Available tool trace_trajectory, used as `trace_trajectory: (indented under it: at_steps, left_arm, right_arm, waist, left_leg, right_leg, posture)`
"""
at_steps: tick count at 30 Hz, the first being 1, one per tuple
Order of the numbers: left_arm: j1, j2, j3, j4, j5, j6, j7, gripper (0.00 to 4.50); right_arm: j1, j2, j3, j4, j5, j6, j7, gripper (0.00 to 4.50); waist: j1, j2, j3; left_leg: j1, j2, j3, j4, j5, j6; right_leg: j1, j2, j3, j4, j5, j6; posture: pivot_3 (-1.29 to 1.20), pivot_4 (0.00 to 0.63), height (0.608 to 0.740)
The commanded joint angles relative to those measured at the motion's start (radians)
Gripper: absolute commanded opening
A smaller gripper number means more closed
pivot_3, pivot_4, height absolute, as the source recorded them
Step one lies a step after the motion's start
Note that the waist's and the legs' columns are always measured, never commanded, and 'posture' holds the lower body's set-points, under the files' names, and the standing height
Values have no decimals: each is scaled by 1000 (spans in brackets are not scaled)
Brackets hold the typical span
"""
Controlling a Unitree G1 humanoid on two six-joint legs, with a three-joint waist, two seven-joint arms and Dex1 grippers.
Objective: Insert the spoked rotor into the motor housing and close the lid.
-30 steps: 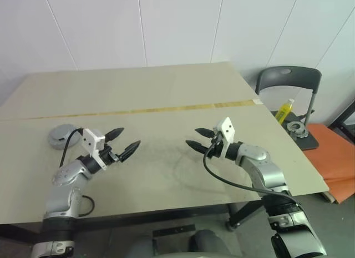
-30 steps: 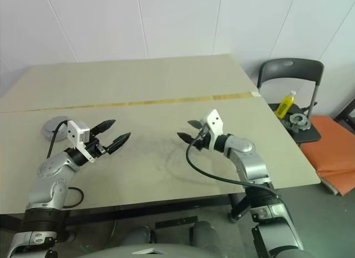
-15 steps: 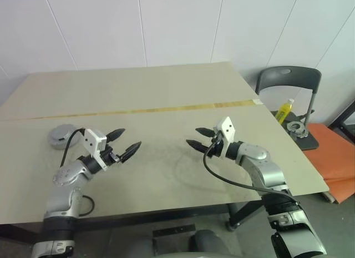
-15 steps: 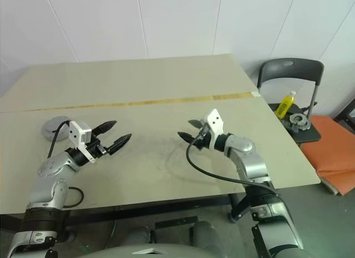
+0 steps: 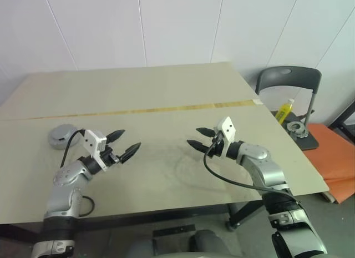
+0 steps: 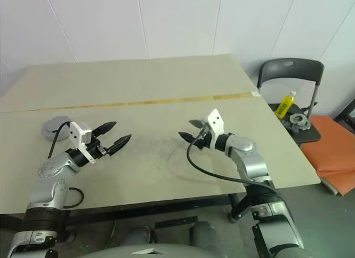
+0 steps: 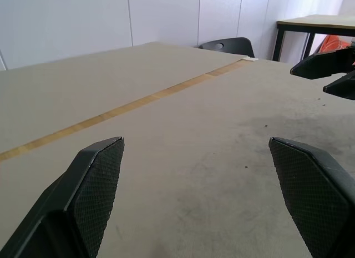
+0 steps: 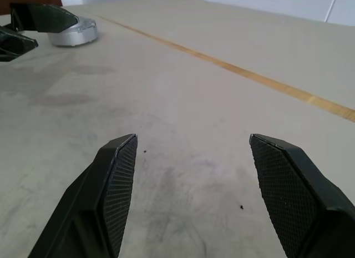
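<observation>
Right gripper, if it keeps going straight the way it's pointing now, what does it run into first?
Probably the left gripper. The right gripper hovers open above the bare table, aimed across toward it. Behind the left one sits a silver disc. Depth is unclear, so it could pass alongside.

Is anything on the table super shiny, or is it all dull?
Left eye view: the table looks dull and evenly lit, with no glare, only dark smudges near the middle. Right wrist view: the silvery disc catches the light along its rim. Left wrist view: the yellowish stripe has a faint gleam.
</observation>
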Motion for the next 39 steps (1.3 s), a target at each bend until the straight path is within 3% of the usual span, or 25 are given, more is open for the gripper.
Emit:
trace_trajectory:
  at_steps: [1,39]
  left_arm:
    - [-25,11,2,-4,9,-19,-4,4468]
    - [-59,-11,-10,33,29,-36,-10,4468]
  right_arm:
    - [-28,-6,-21,-13,2,-25,3,3430]
    - [-32,-12,-26,-2,-2,-19,2,3430]
  waist:
    - [0,0,0]
    - [0,0,0]
  left_leg:
    - [0,0,0,0,0,0]
    - [1,0,0,0,0,0]
  right_leg:
    - [0,0,0,0,0,0]
    - [1,0,0,1,0,0]
  posture:
    - [0,0,740]
    - [0,0,740]
